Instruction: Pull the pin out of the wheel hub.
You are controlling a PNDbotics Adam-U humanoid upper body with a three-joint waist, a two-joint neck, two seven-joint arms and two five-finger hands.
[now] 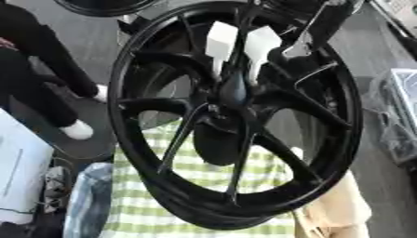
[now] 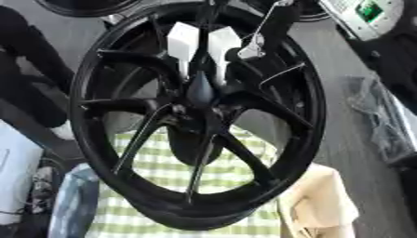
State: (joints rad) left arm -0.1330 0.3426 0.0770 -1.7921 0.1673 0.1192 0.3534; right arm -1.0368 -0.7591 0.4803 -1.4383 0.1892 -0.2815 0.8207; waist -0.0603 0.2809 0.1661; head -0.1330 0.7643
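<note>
Wheel: a black spoked wheel (image 1: 236, 116) lies roughly flat and fills both views, above a green-and-white checked cloth (image 1: 204, 186).
Hub: the dark centre (image 1: 232, 90) where the spokes meet.
Pin: not clearly separable; two white blocks (image 1: 240, 42) stand just above the hub, and I cannot tell whether they belong to the pin.
Right hand: a dark arm comes in from the upper right, and the right hand (image 1: 297, 46) sits near the white blocks; whether it grasps anything cannot be told.
Left hand: not visible.
Risk: a pull off the pin's axis could jam it or tip the wheel, in my judgement.
Risk cause: the hub is dark and crowded by spokes, so the hand could catch a spoke instead.
</note>
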